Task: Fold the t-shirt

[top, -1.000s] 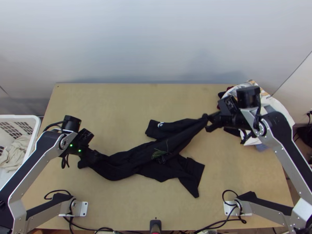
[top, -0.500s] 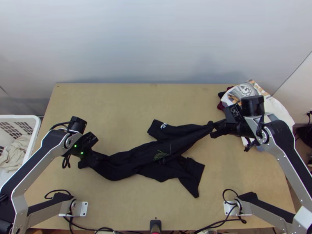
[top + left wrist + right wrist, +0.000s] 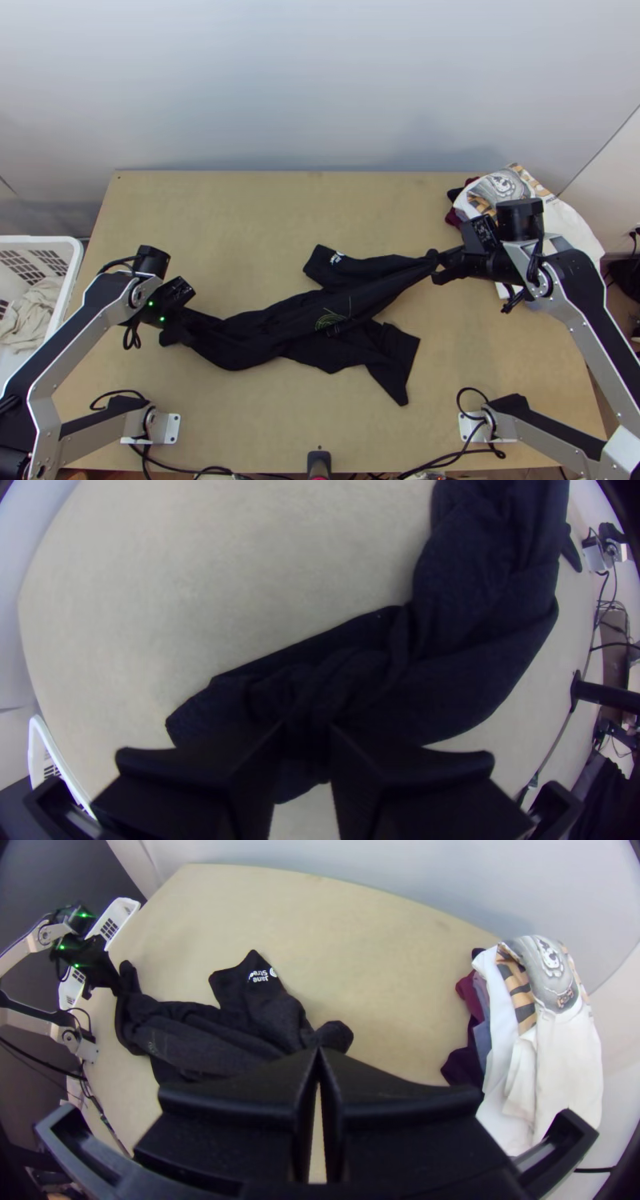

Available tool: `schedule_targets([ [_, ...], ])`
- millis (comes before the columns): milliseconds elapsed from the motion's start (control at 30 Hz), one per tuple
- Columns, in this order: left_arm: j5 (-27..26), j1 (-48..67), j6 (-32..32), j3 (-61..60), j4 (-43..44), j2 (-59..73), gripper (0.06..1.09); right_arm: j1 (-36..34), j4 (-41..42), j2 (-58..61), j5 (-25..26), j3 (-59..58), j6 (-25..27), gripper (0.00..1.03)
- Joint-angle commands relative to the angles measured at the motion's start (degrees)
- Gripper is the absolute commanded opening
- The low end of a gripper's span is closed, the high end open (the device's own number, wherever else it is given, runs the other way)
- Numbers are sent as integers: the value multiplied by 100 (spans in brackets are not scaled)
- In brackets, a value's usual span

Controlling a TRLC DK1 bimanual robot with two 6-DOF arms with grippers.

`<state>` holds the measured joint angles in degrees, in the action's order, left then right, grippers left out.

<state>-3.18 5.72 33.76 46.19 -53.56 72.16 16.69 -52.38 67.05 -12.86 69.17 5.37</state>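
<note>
The black t-shirt (image 3: 304,320) lies bunched into a long twisted strip across the table, with one sleeve and a lower part spread out. My left gripper (image 3: 181,326) is shut on its left end, low at the table. In the left wrist view, thick folds of the t-shirt (image 3: 460,627) run between the tips of my left gripper (image 3: 307,730). At the upper right end, my right gripper (image 3: 442,264) is shut on a gathered corner. In the right wrist view, a bunched bit of the t-shirt (image 3: 260,1017) sits at the tips of my right gripper (image 3: 319,1052).
A pile of folded clothes (image 3: 560,1060), white on top with maroon and blue beside it, lies at the table's right edge near the right arm. A white basket (image 3: 68,288) with light cloth inside stands left of the table. Bare tabletop (image 3: 240,216) stretches behind the t-shirt.
My right gripper has moved right and slightly toward the near edge, drawing its corner of the t-shirt along. The left wrist has shifted slightly, while the left end of the cloth has stayed put.
</note>
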Motion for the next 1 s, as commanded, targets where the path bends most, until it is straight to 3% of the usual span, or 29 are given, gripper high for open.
schedule_targets([
  [0, -113, -194, 61, -32, -14, -9, 12, -8, 0, -16, 3, 9, -9, 3],
  [100, -271, -317, -1, 241, -269, -79, 10, 1, -9, -51, 3, 53, -18, 3],
  [433, -1554, -1653, -836, 2025, -664, -396, 10, 28, -53, -51, 38, 1134, -62, 3],
  [800, -2020, -2567, -2084, 3888, -682, -440, 10, 28, 782, -139, 908, 2435, -756, 3],
  [967, -2327, -2628, -2409, 4644, -779, -422, 10, 28, 905, -245, 952, 2699, -1046, 3],
])
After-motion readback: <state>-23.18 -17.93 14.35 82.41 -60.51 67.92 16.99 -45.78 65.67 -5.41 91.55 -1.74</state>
